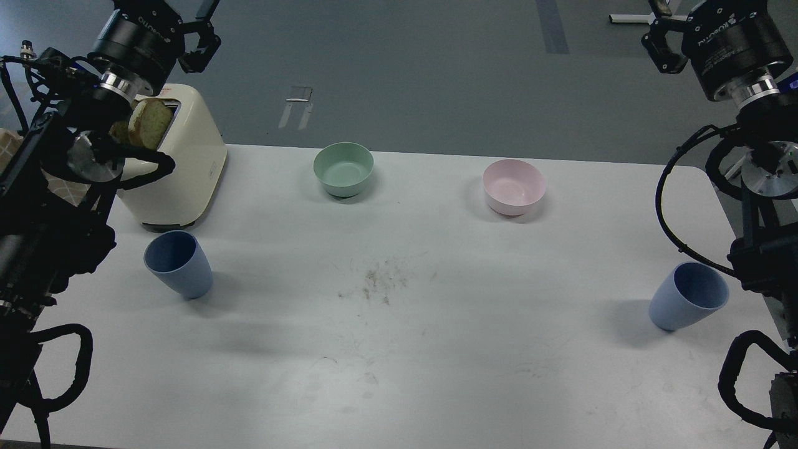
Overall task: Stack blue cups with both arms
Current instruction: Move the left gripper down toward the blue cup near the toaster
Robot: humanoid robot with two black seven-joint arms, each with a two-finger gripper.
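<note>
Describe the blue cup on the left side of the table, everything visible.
The left blue cup is a matte dusty-blue tumbler without a handle, plastic-looking, tapering to a narrow base, darker inside. It stands upright and empty on the white table, just in front of the cream toaster, not touching it. No gripper touches it.

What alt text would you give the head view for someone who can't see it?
Two blue cups stand apart on a white table, left cup and right cup. Green bowl, pink bowl and toaster sit behind; both grippers, left and right, are raised.
</note>
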